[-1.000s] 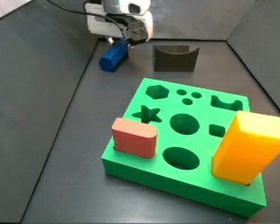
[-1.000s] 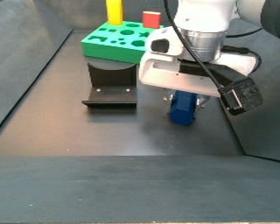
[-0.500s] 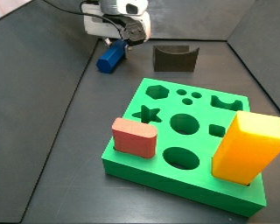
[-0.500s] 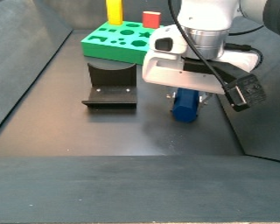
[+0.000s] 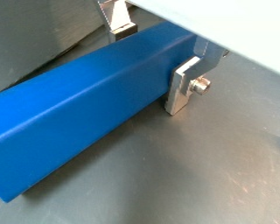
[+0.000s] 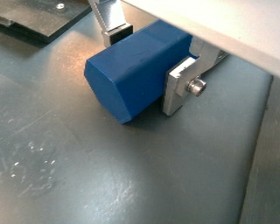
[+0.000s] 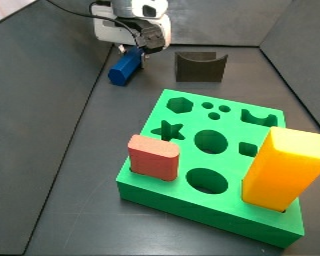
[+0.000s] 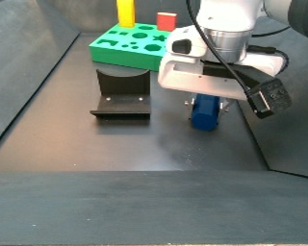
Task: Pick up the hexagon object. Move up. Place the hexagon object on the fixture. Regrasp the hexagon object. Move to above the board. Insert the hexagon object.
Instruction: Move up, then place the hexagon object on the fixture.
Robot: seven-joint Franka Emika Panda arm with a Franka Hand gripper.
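The hexagon object, a blue rod (image 7: pixel 125 67), lies low at the dark floor near the far left wall, left of the fixture (image 7: pixel 199 66). My gripper (image 7: pixel 132 42) stands over it, with its silver fingers (image 5: pixel 184 83) pressed against both long sides of the rod (image 5: pixel 84 114) in both wrist views. The gripper (image 6: pixel 150 57) is shut on the rod (image 6: pixel 125 74). In a side view the rod (image 8: pixel 206 113) hangs under the gripper (image 8: pixel 208 96), right of the fixture (image 8: pixel 120 101). The green board (image 7: pixel 216 135) is apart from both.
A red block (image 7: pixel 155 157) and a tall yellow block (image 7: pixel 284 168) stand on the board's near edge. The dark walls of the enclosure (image 7: pixel 69 60) run close beside the gripper. The board also shows in a side view (image 8: pixel 124 43) behind the fixture.
The gripper and the blue rod have shifted together a little. In a side view the rod's lower end now sits slightly higher than one second ago.
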